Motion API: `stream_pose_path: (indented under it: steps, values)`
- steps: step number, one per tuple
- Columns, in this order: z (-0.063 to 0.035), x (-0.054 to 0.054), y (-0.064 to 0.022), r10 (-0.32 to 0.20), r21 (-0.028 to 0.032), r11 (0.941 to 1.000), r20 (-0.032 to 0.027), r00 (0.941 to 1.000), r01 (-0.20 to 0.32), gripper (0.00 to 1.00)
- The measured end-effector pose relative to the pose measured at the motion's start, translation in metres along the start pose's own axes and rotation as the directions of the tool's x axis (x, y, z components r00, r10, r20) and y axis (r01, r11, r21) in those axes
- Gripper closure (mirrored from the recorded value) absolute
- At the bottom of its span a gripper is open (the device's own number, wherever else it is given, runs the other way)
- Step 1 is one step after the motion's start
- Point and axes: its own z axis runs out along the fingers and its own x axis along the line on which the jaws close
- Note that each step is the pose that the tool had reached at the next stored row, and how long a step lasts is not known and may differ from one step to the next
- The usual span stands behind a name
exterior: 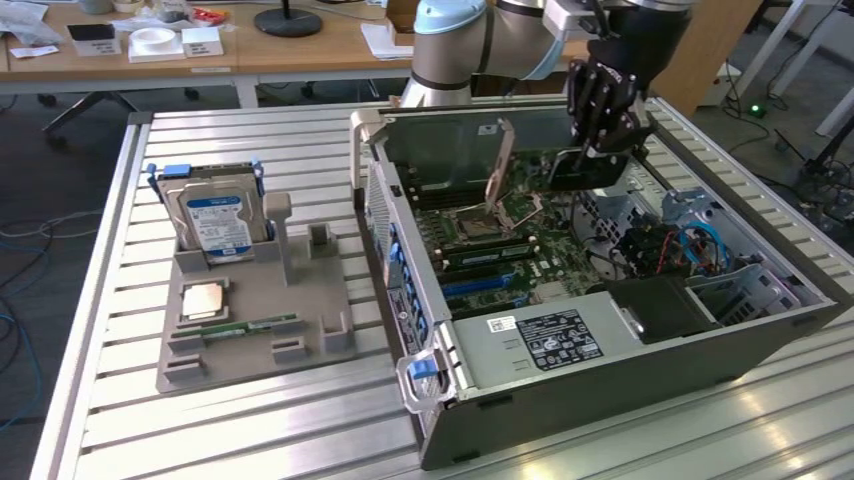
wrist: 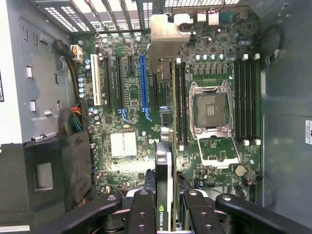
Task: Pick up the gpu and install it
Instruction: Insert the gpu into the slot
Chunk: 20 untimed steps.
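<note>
The end effector (wrist: 165,212) is partly closed, its fingers (wrist: 141,209) clamped on either side of the graphics card (wrist: 165,168). The card hangs edge-on inside the open computer case (exterior: 587,360), its metal bracket (wrist: 168,34) at the far end. Beneath it lies the motherboard (wrist: 126,117), with a blue slot (wrist: 143,83) on one side and the processor socket (wrist: 210,109) on the other. Well apart on the table (exterior: 240,420), a hard drive (exterior: 220,225) stands in a grey holder (exterior: 254,335).

The gpu (wrist: 164,187) reads "NVIDIA" on its edge. The hard drive (exterior: 220,222) label, at nine o'clock in the exterior view, is illegible.
</note>
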Motion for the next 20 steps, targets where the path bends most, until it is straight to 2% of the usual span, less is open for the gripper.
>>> stream_pose_path:
  steps: [7, 14, 20]
  values:
    - [0.0069, 0.000, 0.0046, 0.000, 0.0002, 1.0000, 0.0000, 1.0000, 0.000, 0.74]
    - [0.0157, 0.001, 0.0103, -0.002, 0.0033, 1.0000, 0.0002, 1.0000, 0.002, 0.74]
    - [0.0174, 0.001, 0.0111, -0.003, 0.0035, 1.0000, 0.0006, 1.0000, 0.003, 0.74]
